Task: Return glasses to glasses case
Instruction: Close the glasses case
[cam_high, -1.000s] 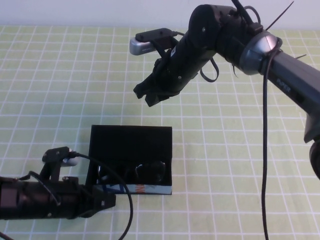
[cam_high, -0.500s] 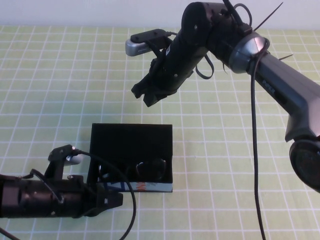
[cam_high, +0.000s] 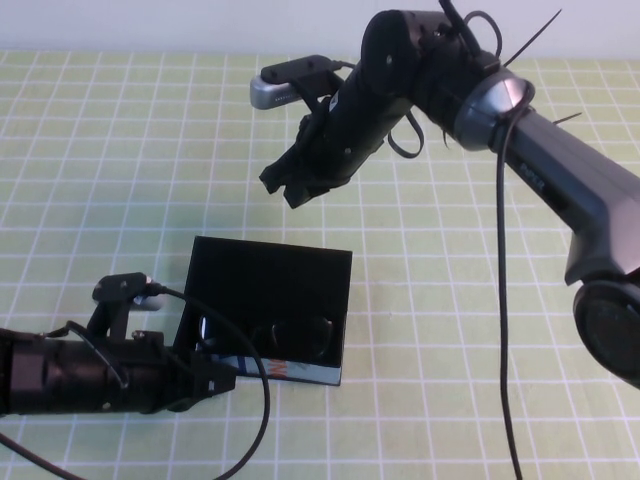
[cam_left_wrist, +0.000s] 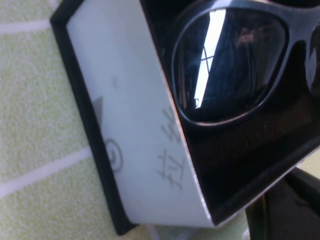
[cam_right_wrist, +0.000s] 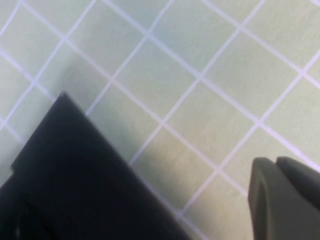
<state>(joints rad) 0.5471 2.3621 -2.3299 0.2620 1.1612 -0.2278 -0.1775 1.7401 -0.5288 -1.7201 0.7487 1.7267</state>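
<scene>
Black and box-shaped, the glasses case (cam_high: 268, 308) sits on the green-checked tabletop (cam_high: 120, 160) with its lid raised, and the glasses (cam_high: 296, 338) lie inside it toward the printed front edge. The left end effector (cam_high: 212, 380) lies low at the case's front-left corner, just beside it; how far its jaws are spread cannot be told. The right end effector (cam_high: 292, 186) hangs above the tabletop beyond the case's lid, jaws narrow and holding nothing.

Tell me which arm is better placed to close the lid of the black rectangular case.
Likely right: the left gripper sits at the black rectangular case, whose flat lid stands open; the right gripper hovers just beyond the lid.
</scene>
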